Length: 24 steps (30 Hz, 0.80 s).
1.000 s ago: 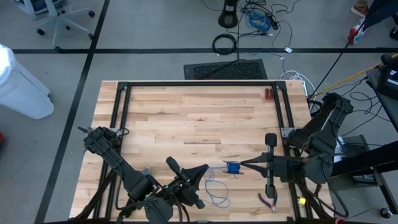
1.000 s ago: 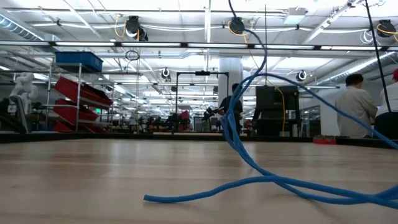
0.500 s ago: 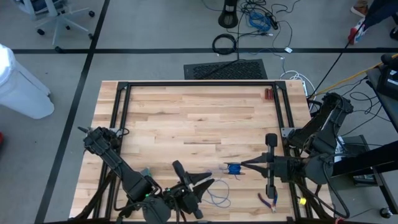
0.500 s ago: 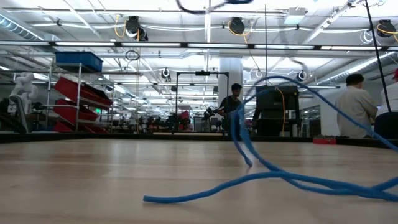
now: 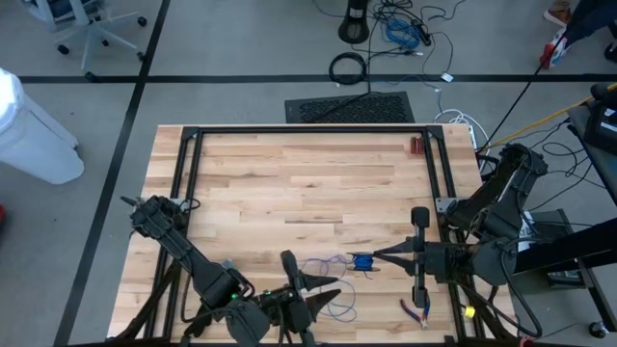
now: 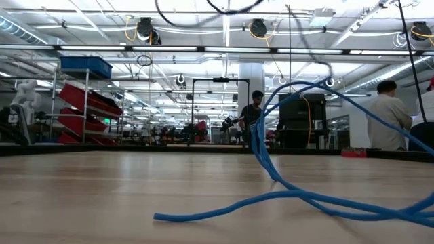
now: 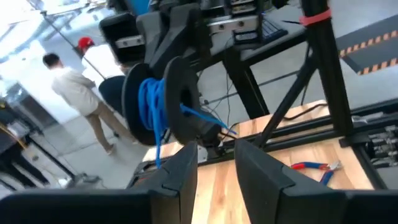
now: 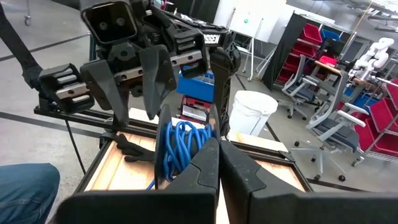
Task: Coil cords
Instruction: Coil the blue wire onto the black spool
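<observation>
1. High view: the table [image 5: 289, 183] carries a black frame [image 5: 188, 183] around its edges. Red-handled pliers [image 5: 416, 310] lie at the near right, beside the right arm. The blue cord [image 5: 333, 289] sprawls in loose loops at the near middle, between the two grippers. The left gripper [image 5: 323, 289] sits at the near edge with its fingers parted, just left of the loops. The right gripper [image 5: 378, 256] points left, its tip touching the cord's small wound blue bundle [image 5: 362, 260].

2. Low view: neither gripper shows. The cord [image 6: 285, 200] trails across the wood and rises in an arch at the right. People [image 6: 386, 115] stand in the room far behind.

3. Left wrist view: the left gripper's own fingers [image 7: 180, 177] stand apart with nothing between them. Past them, the cord [image 7: 149, 112] is wound as a coil at the other arm's black head. The pliers [image 7: 314, 168] lie on the wood to the side, and a person [image 7: 74, 93] stands off the table.

4. Right wrist view: the right gripper [image 8: 219, 163] has its fingers pressed together, and the blue coil [image 8: 180, 146] lies right at their tips; whether a strand is pinched cannot be told. The left gripper [image 8: 134, 81] faces it, spread open. A white bucket [image 8: 252, 112] stands beyond.
</observation>
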Motion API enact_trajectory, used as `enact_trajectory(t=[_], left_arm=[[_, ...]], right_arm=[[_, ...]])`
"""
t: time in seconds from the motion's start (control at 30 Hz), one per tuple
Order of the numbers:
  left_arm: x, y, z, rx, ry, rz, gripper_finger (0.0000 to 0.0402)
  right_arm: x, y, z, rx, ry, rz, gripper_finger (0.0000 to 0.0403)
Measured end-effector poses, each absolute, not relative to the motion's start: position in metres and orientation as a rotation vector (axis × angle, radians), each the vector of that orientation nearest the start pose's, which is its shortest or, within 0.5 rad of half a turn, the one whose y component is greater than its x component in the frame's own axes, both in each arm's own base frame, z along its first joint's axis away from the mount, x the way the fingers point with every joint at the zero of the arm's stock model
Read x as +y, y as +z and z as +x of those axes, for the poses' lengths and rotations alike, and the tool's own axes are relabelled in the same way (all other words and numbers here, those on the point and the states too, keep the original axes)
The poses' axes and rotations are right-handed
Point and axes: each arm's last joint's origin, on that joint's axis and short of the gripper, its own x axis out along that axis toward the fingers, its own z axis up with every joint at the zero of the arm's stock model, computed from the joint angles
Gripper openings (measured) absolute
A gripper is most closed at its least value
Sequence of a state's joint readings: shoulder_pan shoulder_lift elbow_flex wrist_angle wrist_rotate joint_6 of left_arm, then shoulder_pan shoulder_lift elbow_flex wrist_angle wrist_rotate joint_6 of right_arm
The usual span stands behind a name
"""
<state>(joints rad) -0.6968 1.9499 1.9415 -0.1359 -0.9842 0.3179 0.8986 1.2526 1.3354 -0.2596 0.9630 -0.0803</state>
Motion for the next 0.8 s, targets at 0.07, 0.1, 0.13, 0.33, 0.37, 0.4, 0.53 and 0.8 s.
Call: enact_trajectory(t=[0.07,0.1,0.13,0.33,0.37,0.4,0.53,0.8], left_arm=[[-0.264,0.395,0.360,0.137,0.281,0.381,0.0114],[-0.262,0.395,0.362,0.136,0.286,0.368,0.0114],[-0.260,0.395,0.364,0.134,0.293,0.349,0.0114],[-0.250,0.390,0.376,0.129,0.321,0.303,0.0114],[-0.249,0.390,0.378,0.122,0.321,0.295,0.0114],[-0.249,0.390,0.378,0.116,0.322,0.295,0.0114],[-0.249,0.391,0.380,0.102,0.296,0.283,0.0114],[-0.249,0.395,0.383,0.069,0.216,0.255,0.0114]], right_arm=[[0.188,0.419,0.180,0.108,-0.058,-0.223,0.0000],[0.189,0.419,0.180,0.108,-0.053,-0.223,0.0000],[0.189,0.419,0.180,0.109,-0.040,-0.222,0.0000],[0.189,0.420,0.180,0.107,-0.034,-0.217,0.0000],[0.189,0.420,0.180,0.107,-0.034,-0.217,0.0000],[0.189,0.420,0.180,0.107,-0.034,-0.217,0.0000],[0.189,0.420,0.180,0.107,-0.034,-0.216,0.0000],[0.189,0.420,0.180,0.107,-0.033,-0.217,0.0000]])
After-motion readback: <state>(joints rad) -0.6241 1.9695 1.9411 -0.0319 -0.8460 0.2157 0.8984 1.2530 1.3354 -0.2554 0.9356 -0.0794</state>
